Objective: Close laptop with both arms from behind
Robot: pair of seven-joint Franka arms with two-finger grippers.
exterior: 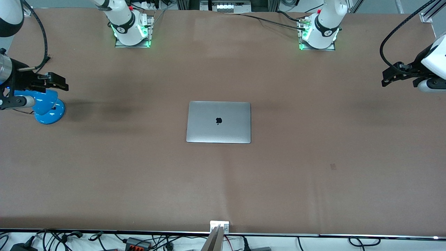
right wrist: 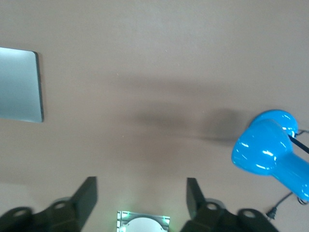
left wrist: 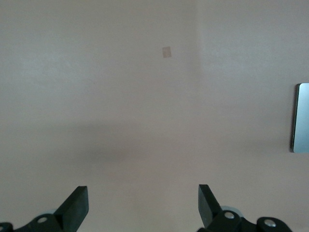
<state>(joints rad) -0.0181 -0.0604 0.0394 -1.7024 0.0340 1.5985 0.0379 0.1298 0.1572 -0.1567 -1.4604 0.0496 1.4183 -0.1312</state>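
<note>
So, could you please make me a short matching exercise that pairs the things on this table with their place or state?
Things:
1. thin silver-grey metal laptop
2. glossy blue desk lamp
3. left arm's black two-finger pincer
4. small grey square patch on the brown table cover

Places or states:
A. open, holding nothing, up over the left arm's end of the table
B. lid shut, flat in the middle of the table
C. nearer the front camera than the laptop, toward the left arm's end
D. standing at the right arm's end of the table

Pairs: 1-B, 2-D, 3-A, 4-C
</note>
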